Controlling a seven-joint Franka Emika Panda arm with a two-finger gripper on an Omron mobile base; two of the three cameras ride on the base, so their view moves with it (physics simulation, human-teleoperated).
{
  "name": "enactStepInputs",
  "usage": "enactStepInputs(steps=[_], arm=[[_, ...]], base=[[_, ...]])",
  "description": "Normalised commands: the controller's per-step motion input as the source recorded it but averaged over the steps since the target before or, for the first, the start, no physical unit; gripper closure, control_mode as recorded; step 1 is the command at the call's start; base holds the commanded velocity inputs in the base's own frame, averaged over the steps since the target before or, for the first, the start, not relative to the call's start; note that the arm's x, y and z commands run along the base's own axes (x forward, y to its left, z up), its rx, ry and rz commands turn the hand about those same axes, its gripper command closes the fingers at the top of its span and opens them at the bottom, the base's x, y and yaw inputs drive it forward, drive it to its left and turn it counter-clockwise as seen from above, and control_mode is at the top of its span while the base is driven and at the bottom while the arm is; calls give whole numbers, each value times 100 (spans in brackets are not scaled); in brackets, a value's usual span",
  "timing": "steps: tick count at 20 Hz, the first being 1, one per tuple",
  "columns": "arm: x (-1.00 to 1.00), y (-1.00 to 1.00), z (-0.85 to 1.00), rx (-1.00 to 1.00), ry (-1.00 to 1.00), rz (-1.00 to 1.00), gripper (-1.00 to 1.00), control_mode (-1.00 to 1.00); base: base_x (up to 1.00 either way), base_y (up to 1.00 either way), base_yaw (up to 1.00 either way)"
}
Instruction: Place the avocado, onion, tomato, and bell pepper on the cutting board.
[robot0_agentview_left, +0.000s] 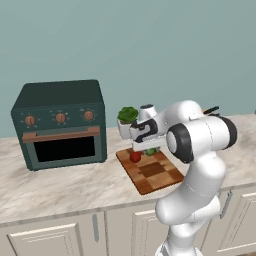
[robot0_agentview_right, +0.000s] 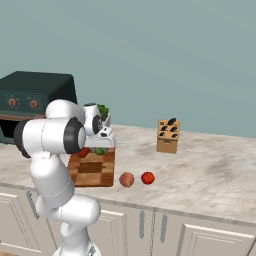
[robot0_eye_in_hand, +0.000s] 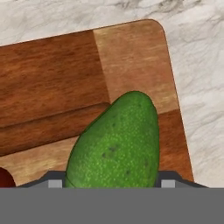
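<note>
My gripper (robot0_eye_in_hand: 111, 181) is shut on the green avocado (robot0_eye_in_hand: 118, 140); a dark fingertip (robot0_eye_in_hand: 54, 183) presses each of its sides. It hangs low over a far corner of the checkered wooden cutting board (robot0_eye_in_hand: 52, 78); I cannot tell whether it touches the wood. From the base views the gripper (robot0_agentview_left: 150, 145) (robot0_agentview_right: 103, 144) points down at the board (robot0_agentview_left: 160, 175) (robot0_agentview_right: 92, 172) with the avocado (robot0_agentview_left: 150, 151) (robot0_agentview_right: 100, 150) under it. A red round item (robot0_agentview_left: 135, 157) (robot0_agentview_right: 84, 152) lies on the board beside it. The pale onion (robot0_agentview_right: 126, 179) and a second red item (robot0_agentview_right: 147, 177) sit on the counter right of the board. Which red one is the tomato or bell pepper is unclear.
A dark green toaster oven (robot0_agentview_left: 60, 125) stands left of the board. A potted plant (robot0_agentview_left: 127, 116) sits just behind it. A wooden knife block (robot0_agentview_right: 168, 136) stands further right near the wall. The counter's front edge (robot0_agentview_left: 75, 212) runs close to the board.
</note>
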Motion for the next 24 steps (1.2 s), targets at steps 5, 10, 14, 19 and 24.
enactStepInputs(steps=[5,10,14,19,24], arm=[[-11,-5,29,0,0,-2,-100,-100],[-15,-2,49,0,0,-4,-100,-100],[-20,-13,50,0,0,-4,-100,-100],[-18,-29,18,-1,4,-7,-100,-100],[-45,-36,0,0,0,-10,-100,-100]], base=[[0,0,0],[0,0,0],[0,0,0],[0,0,0],[0,0,0]])
